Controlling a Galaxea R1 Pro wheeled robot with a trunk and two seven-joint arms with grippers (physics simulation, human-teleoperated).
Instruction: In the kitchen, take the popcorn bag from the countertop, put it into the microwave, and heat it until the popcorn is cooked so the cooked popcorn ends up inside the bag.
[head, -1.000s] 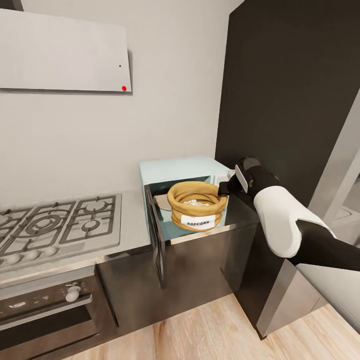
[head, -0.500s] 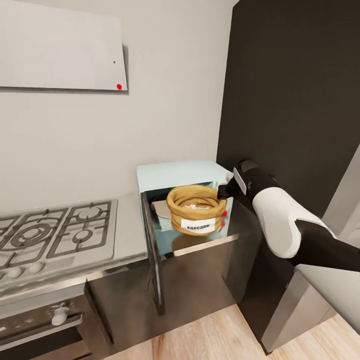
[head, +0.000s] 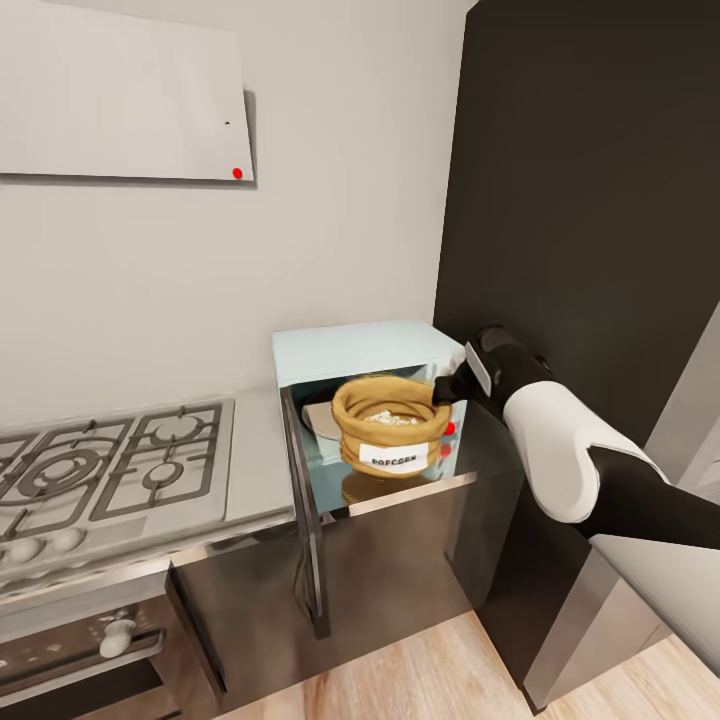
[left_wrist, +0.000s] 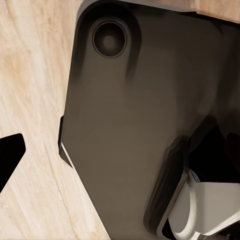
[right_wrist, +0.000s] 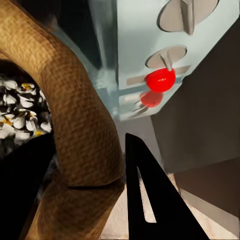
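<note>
The pale mint-blue microwave (head: 350, 348) stands on the grey countertop (head: 258, 450) with its door (head: 308, 520) swung wide open to the left. In its mouth is the tan popcorn bag (head: 388, 440), label facing me and front half sticking out past the opening. Whitish popcorn (head: 392, 416) is heaped inside the bag. My right gripper (head: 447, 386) is shut on the bag's rolled rim at its right side. In the right wrist view the rim (right_wrist: 80, 125) sits between the dark fingers (right_wrist: 150, 200), with popcorn (right_wrist: 20, 115) and the knob panel (right_wrist: 170, 30) close by. My left gripper (left_wrist: 117, 157) hangs open over the floor.
A steel gas hob (head: 100, 465) lies left of the microwave, with a built-in oven (head: 80, 650) below it. A tall black cabinet (head: 600, 200) rises right beside the microwave and my right arm. A red button (right_wrist: 160, 79) sits under the knobs. The robot's dark base (left_wrist: 135, 125) stands on wood floor.
The whole picture has shifted a little because the camera moved. The bag has turned slightly, its label now further left; the right gripper keeps its hold on the rim.
</note>
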